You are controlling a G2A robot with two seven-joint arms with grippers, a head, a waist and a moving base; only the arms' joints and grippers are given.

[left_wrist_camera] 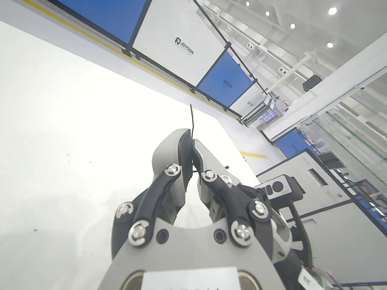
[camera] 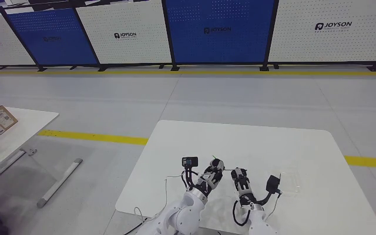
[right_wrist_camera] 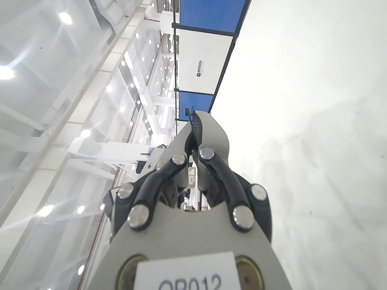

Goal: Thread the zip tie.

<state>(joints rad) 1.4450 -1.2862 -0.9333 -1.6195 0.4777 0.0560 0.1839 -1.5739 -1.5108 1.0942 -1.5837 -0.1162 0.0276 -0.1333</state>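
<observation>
Ribbed left pincer (left_wrist_camera: 191,139) pinches thin black zip tie (left_wrist_camera: 191,118) — right pincer (right_wrist_camera: 193,123) too.

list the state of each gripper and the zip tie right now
left gripper: fingers shut on zip tie, tail poking out past the tips
right gripper: fingers shut on zip tie, head poking out past the tips
zip tie: held, tail tip free, not yet threaded

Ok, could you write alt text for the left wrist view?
The left claw is shut on a thin black zip tie, whose narrow end sticks out beyond it. A white table lies behind, with blue and white panels farther off.
</observation>
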